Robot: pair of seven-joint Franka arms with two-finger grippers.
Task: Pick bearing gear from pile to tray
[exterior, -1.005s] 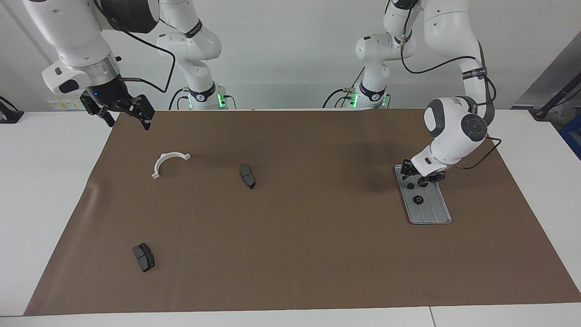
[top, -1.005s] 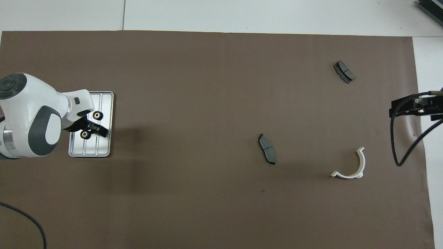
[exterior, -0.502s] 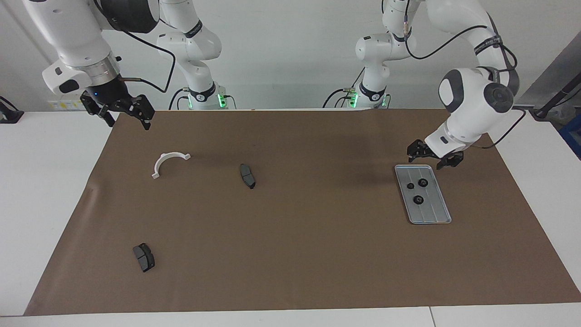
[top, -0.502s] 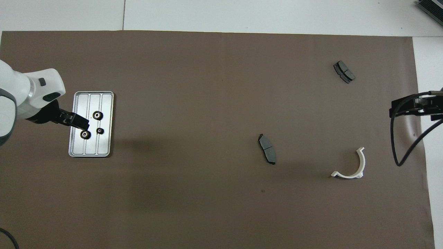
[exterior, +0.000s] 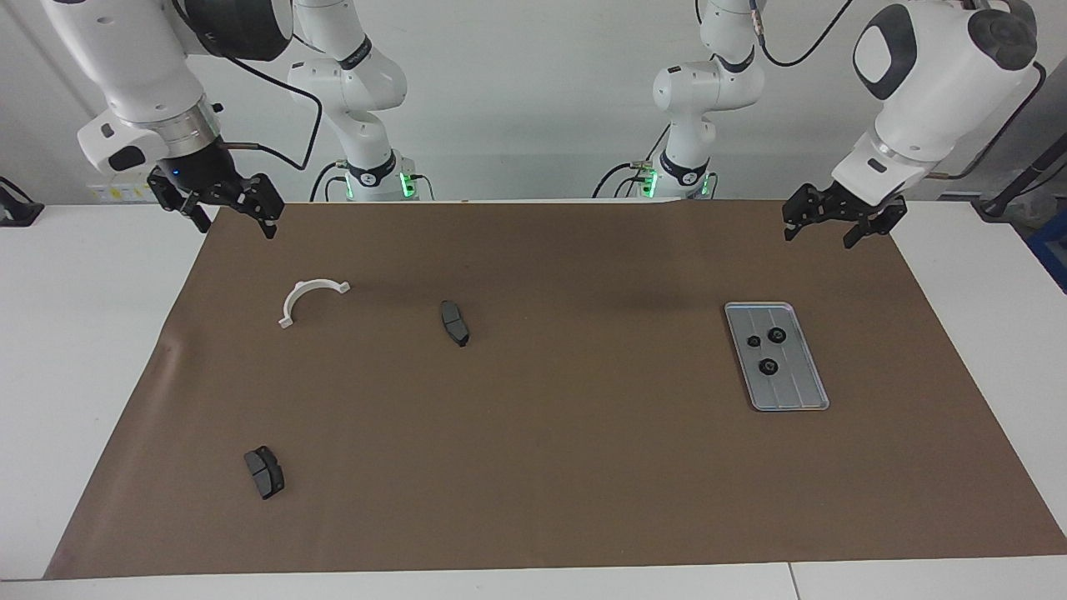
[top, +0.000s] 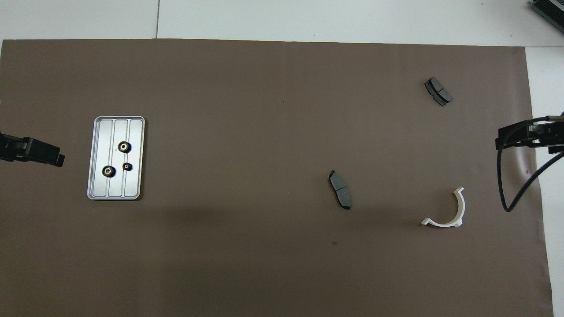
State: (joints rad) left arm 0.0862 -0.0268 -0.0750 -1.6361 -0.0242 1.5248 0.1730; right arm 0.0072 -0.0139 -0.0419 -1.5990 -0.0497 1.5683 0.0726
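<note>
Three small black bearing gears [exterior: 768,367] are lying in the tray [exterior: 804,392], two side by side toward the robots' end of it and one nearer its middle; none is showing among the loose parts on the mat. The tray is sitting flat toward the left arm's end of the tabletop [exterior: 83,333].

Handling judgement: each gear is appearing rigid, compact and probably dense for its size, with a round toothed rim and a pale centre bore. A grip across the outer rim from above is looking soundest; the rim may be slipping between smooth fingers, and the gear may be rolling if released on edge. The tray's grooves are likely helping to check rolling.

The left hand [exterior: 838,218] is hanging in the air high above the tray, fingers spread and carrying nothing. The right hand [exterior: 223,205] is waiting over the mat at the right arm's end, also spread and carrying nothing.

A brown mat [exterior: 542,467] is covering most of the tabletop, flat with a slight ripple near the right arm's edge. The white half-ring bracket [exterior: 310,298] and two dark brake pads [exterior: 454,322] [exterior: 264,472] are lying well apart. Room for approach is ample on all sides of the tray.
</note>
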